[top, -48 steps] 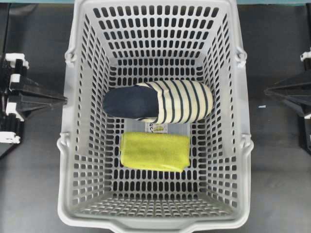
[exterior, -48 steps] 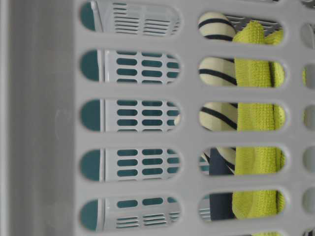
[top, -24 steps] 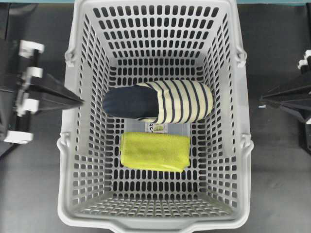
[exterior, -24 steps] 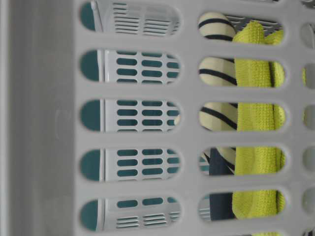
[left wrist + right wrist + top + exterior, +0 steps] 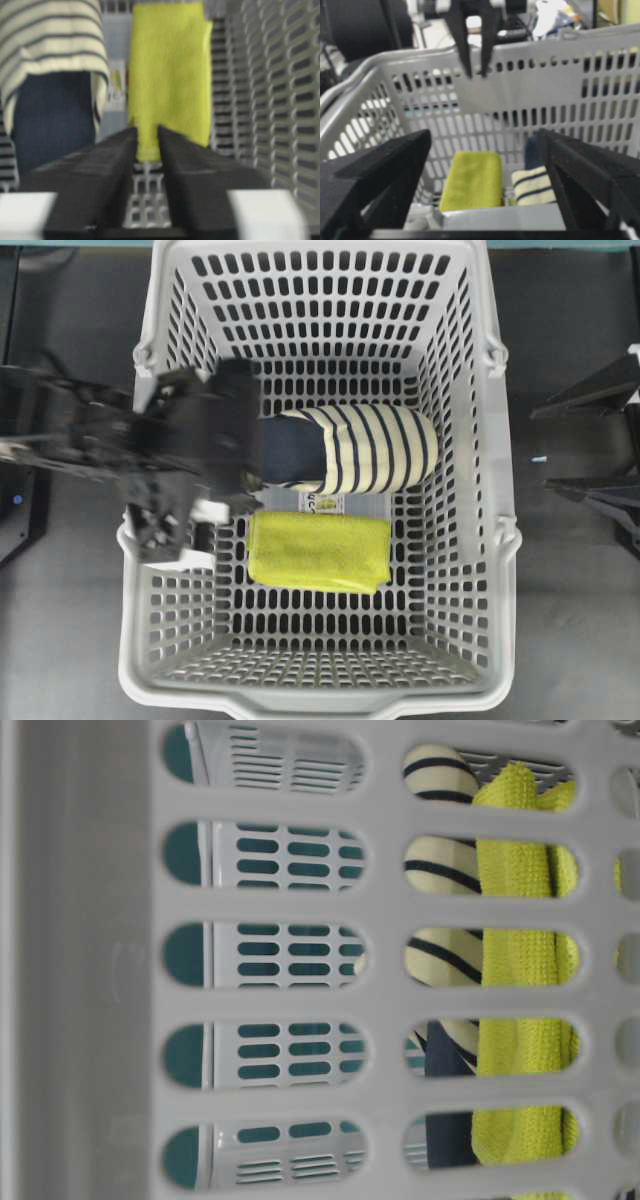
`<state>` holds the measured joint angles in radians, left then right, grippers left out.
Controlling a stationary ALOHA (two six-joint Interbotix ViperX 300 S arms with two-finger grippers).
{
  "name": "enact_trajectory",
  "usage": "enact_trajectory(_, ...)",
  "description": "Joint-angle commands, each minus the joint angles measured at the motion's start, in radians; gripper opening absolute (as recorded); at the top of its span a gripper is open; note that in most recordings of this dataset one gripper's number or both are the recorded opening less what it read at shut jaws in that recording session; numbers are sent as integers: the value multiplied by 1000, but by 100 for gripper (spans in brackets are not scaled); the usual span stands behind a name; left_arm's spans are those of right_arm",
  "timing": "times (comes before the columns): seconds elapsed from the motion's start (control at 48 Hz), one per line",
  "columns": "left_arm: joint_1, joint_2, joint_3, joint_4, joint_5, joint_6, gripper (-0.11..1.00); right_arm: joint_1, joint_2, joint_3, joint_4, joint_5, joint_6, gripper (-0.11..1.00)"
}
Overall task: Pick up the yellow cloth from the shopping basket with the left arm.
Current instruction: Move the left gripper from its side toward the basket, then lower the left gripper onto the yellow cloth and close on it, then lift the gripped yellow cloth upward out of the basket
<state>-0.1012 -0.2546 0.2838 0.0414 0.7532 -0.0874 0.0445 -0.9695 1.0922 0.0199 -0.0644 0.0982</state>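
Note:
The yellow cloth [image 5: 318, 552] lies flat on the floor of the grey shopping basket [image 5: 310, 705], just in front of the striped slipper. My left gripper [image 5: 245, 440] is motion-blurred above the basket's left wall and the slipper's navy heel end. In the left wrist view its jaws [image 5: 147, 131] stand slightly apart with nothing between them, and the cloth [image 5: 170, 75] lies beyond their tips, untouched. The right wrist view shows that gripper [image 5: 476, 74] pointing down near the far rim. My right gripper [image 5: 540, 450] stands wide open outside the basket's right wall.
A cream slipper [image 5: 370, 448] with navy stripes and a navy heel end lies across the basket floor, close behind the cloth. A small paper label [image 5: 322, 504] sits between them. The basket's tall slotted walls [image 5: 280, 100] enclose both on all sides.
My left arm has swung right from outside the basket to above its left wall, and its jaws have parted slightly. My right gripper has opened wide. Cloth and slipper have not moved.

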Motion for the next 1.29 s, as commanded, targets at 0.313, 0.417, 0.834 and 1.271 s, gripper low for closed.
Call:
enact_trajectory(0.313, -37, 261, -176, 3, 77, 3, 90, 2, 3, -28, 3, -81, -5, 79)
enact_trajectory(0.417, -41, 321, -198, 3, 77, -3, 88, 2, 6, -26, 3, -94, -3, 79)
enact_trajectory(0.834, -46, 472, -199, 3, 72, -12, 88, 2, 3, -20, 5, -97, -2, 79)
enact_trajectory(1.271, -46, 479, -170, 3, 72, -2, 63, 2, 2, -5, 5, -100, 0, 79)
